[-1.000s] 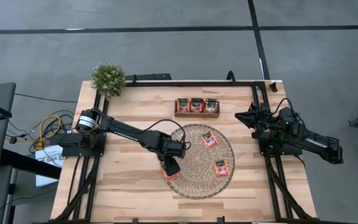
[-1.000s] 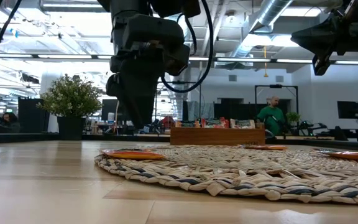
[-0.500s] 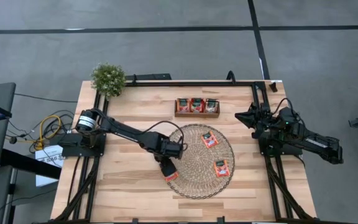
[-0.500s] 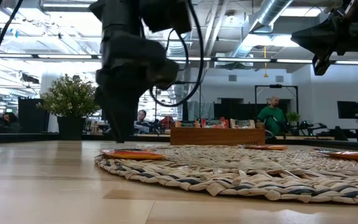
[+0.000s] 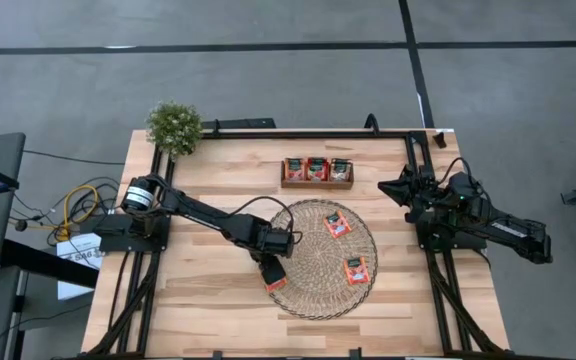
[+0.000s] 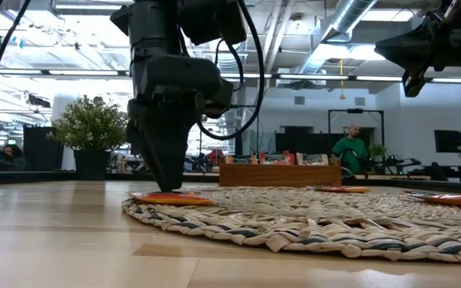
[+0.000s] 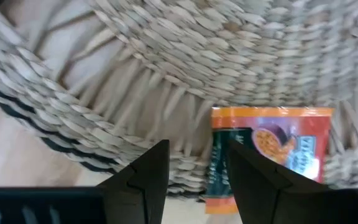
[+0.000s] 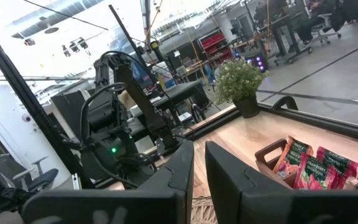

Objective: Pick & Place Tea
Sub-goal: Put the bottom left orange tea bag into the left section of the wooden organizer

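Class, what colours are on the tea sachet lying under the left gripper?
The sachet is orange with a dark green label, clearest in the left wrist view.

Wood-plank table (image 5: 198, 300) carries: round woven mat (image 5: 313, 288) under & right of left claw (image 5: 274, 277), wooden tray (image 5: 317, 183) beyond it at far edge, potted plant (image 5: 174, 126) far-left corner.

A round woven mat (image 5: 323, 258) lies in the middle of the wooden table (image 5: 198, 300), with three tea sachets on it: one at its left edge (image 5: 274, 282) under the left gripper (image 5: 271, 270), one near the top (image 5: 337, 225) and one lower right (image 5: 356, 270). Behind the mat sits a small wooden tray (image 5: 317, 182) with more sachets (image 5: 317, 169) standing in it. A little plant (image 5: 174, 126) sits at the table's far left corner, and the right gripper (image 5: 400, 187) waits above the table's right side.
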